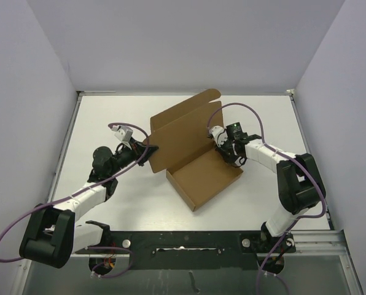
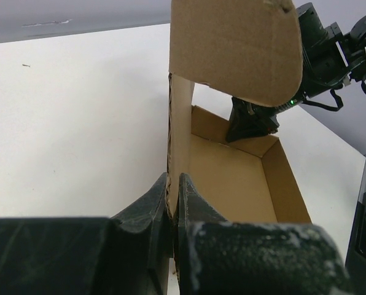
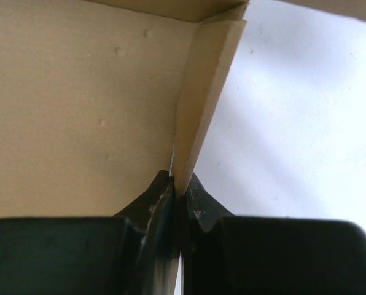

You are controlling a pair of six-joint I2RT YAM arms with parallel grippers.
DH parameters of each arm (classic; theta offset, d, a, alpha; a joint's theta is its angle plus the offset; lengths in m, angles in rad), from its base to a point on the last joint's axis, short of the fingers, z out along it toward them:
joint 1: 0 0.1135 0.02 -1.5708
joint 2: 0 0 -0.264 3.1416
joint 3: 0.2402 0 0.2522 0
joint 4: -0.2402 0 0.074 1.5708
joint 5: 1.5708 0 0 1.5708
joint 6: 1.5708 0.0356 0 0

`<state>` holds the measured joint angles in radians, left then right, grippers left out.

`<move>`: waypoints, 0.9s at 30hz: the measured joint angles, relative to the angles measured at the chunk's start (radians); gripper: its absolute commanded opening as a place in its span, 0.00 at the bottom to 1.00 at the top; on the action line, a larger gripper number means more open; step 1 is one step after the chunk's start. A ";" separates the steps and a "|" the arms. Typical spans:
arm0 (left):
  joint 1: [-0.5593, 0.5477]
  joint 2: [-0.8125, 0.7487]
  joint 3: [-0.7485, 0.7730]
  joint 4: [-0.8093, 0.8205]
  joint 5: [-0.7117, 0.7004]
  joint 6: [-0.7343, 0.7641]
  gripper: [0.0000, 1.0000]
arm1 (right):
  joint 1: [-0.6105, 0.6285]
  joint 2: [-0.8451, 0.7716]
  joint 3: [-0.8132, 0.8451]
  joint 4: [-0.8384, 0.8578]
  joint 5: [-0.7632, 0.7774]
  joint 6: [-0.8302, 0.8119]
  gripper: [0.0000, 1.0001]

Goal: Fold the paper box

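The paper box [image 1: 201, 178] is a brown cardboard mailer in the middle of the white table, its shallow tray [image 2: 232, 178] open upward and its big lid [image 1: 180, 129] standing up at the back. My left gripper [image 1: 147, 149] is shut on the lid's left edge; the left wrist view shows the cardboard edge [image 2: 178, 147] pinched at the gripper [image 2: 174, 184]. On the box's right side, my right gripper [image 1: 221, 145] is shut on a side wall. That thin wall [image 3: 201, 98] runs straight into the gripper [image 3: 180, 187] in the right wrist view.
White walls close the table [image 1: 109, 117] in at the back and on both sides. A black rail [image 1: 189, 243] carrying the arm bases runs along the near edge. Purple cables loop above both arms.
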<state>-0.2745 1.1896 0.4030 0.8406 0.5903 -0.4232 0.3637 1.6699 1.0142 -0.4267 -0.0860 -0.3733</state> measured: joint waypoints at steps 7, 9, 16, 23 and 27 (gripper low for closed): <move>-0.001 0.006 0.004 0.000 0.012 0.008 0.00 | -0.009 -0.005 0.000 0.010 -0.008 0.012 0.40; 0.004 0.016 0.020 0.000 0.016 0.017 0.00 | -0.024 -0.014 -0.001 -0.002 -0.032 0.006 0.51; 0.043 0.089 0.098 0.003 0.073 0.028 0.00 | -0.135 -0.137 -0.010 -0.033 -0.204 -0.016 0.67; 0.143 0.294 0.269 0.014 0.215 -0.033 0.18 | -0.256 -0.274 -0.022 -0.049 -0.416 -0.024 0.67; 0.193 0.420 0.374 0.025 0.268 -0.101 0.40 | -0.301 -0.290 -0.027 -0.053 -0.497 -0.023 0.68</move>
<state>-0.0814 1.6100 0.7769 0.8654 0.8585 -0.5240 0.0628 1.3796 0.9874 -0.4797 -0.5827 -0.3958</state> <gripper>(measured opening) 0.296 0.673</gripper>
